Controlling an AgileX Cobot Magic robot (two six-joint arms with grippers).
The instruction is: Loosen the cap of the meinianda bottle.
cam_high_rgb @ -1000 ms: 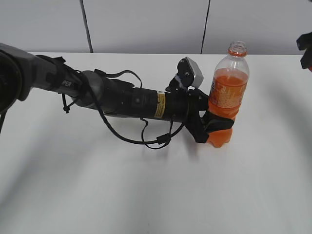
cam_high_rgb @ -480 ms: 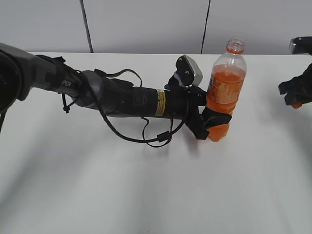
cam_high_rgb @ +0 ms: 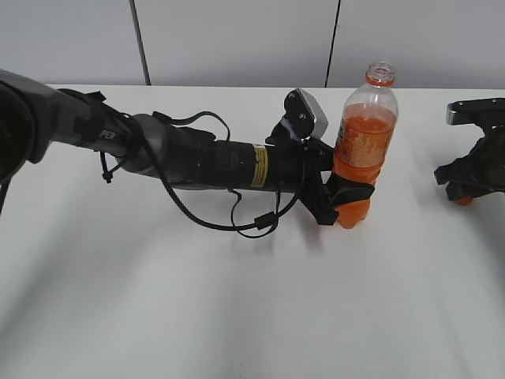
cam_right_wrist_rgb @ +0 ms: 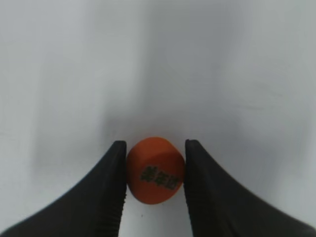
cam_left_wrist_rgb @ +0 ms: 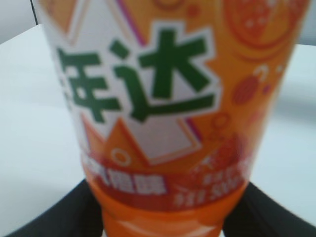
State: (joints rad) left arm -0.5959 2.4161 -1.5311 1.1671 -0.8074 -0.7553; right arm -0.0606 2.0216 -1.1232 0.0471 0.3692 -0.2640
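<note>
The meinianda bottle (cam_high_rgb: 363, 150) stands upright on the white table, its orange neck (cam_high_rgb: 382, 76) open with no cap on it. My left gripper (cam_high_rgb: 346, 197) is shut on its lower waist; in the left wrist view the label (cam_left_wrist_rgb: 163, 94) fills the frame and the gripper (cam_left_wrist_rgb: 163, 219) has a black finger on each side of the bottle. My right gripper (cam_high_rgb: 465, 188) is low over the table at the far right, shut on the small orange cap (cam_high_rgb: 464, 200). The right wrist view shows the cap (cam_right_wrist_rgb: 155, 170), printed top up, between the gripper's (cam_right_wrist_rgb: 154, 173) two black fingers.
The left arm (cam_high_rgb: 197, 162) with its looped cables lies across the table's middle from the left. A grey panelled wall stands behind the table's far edge (cam_high_rgb: 237, 86). Bare white tabletop (cam_high_rgb: 237, 316) lies in front.
My right gripper has come down from the upper right edge to just above the table, with the cap in it. The bottle and left gripper shifted slightly left, then stayed still.
</note>
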